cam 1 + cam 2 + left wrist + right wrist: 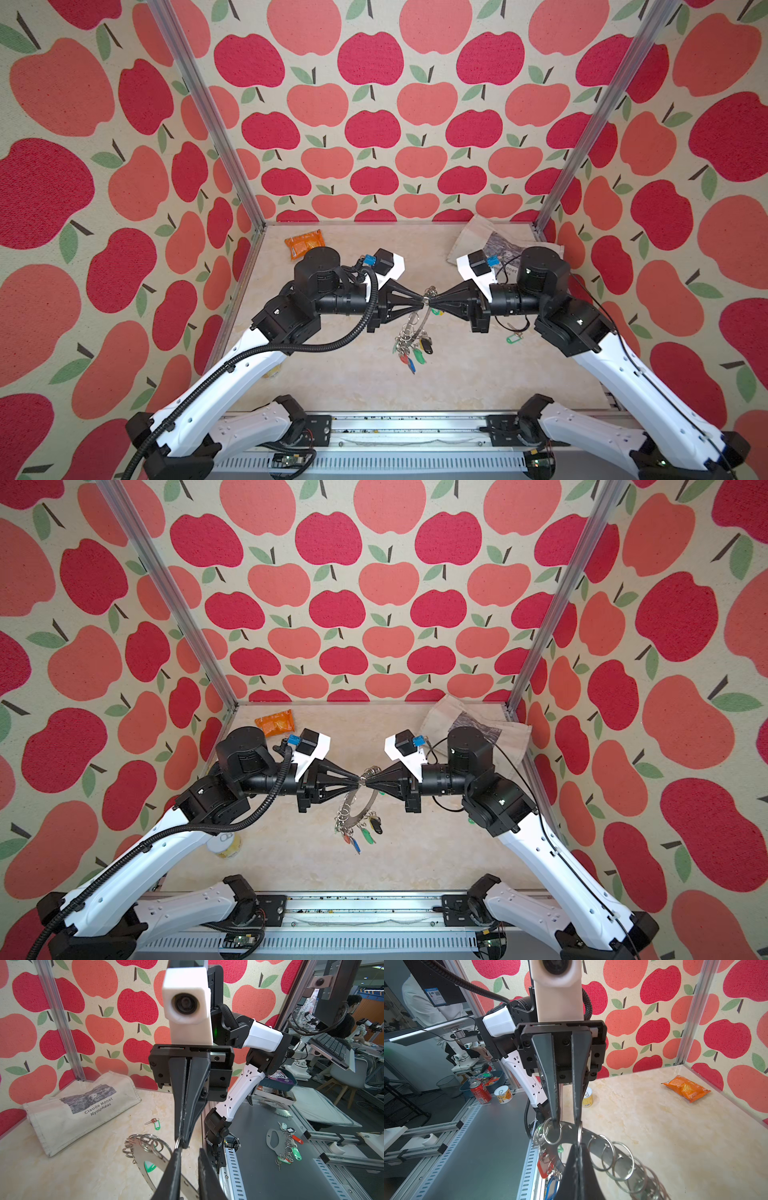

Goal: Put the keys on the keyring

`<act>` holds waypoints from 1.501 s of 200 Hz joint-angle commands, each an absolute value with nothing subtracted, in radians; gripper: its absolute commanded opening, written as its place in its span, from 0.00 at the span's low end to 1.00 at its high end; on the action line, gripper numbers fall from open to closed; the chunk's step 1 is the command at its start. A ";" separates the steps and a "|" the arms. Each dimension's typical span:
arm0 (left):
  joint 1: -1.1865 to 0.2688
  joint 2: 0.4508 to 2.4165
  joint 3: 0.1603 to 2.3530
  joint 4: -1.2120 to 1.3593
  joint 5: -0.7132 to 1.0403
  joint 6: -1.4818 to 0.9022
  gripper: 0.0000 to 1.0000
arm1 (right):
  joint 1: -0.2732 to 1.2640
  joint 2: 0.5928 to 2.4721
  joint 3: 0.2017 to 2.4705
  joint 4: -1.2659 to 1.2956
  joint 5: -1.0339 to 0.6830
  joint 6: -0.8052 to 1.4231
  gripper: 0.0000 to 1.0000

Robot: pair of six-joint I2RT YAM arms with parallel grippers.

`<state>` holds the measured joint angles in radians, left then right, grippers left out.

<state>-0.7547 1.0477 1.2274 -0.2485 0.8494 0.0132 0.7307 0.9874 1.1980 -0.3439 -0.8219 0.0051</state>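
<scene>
- Right wrist view: shows the keyring (568,1133) lifted clear of the table (643,1105) and hanging tilted, pinched at its upper rim by the fully closed right gripper (578,1147), apparently through one wire ring (579,1134).
- Shows the left gripper (565,1125) meeting it tip to tip, jaws a narrow gap apart and clamping nothing, with one fingertip (554,1124) at or inside a neighbouring ring (552,1144) (hard to say which, given how the rings overlap there).
- In both top views: threaded keys (413,353) dangling in a bunch from the low end of the disc, over the middle of the table.
- Also a loose key (514,337) with a green tag, lying on the table under the right arm and well apart from the disc; probably one of those left to thread.
- Step in hand, by the look of it: taking a second hold on the rim so that one ring can be worked open.
- To do it well:
  - Keep the right pinch firm and steady, so the disc does not swing or spin.
  - Close the left jaws slowly on a single ring, never across two.
  - Grip close to the right tips without touching them.
  - Avoid any twist that sets the hanging bunch swaying.
  - Check the hold before asking the right side to let go.
</scene>
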 commanded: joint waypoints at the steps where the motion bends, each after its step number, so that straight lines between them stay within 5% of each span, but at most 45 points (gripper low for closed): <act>1: -0.758 1.052 1.228 -0.231 0.877 0.001 0.18 | 0.729 0.954 1.191 -0.274 -0.865 0.012 0.00; 128: -0.764 1.144 1.310 -0.344 0.961 0.017 0.15 | 0.732 0.937 1.192 -0.316 -0.896 -0.044 0.00; 219: -0.721 1.153 1.374 -0.380 0.997 -0.005 0.28 | 0.736 0.932 1.214 -0.398 -0.887 -0.093 0.00; 300: -0.718 1.196 1.428 -0.446 1.048 0.014 0.29 | 0.746 0.918 1.218 -0.404 -0.873 -0.105 0.00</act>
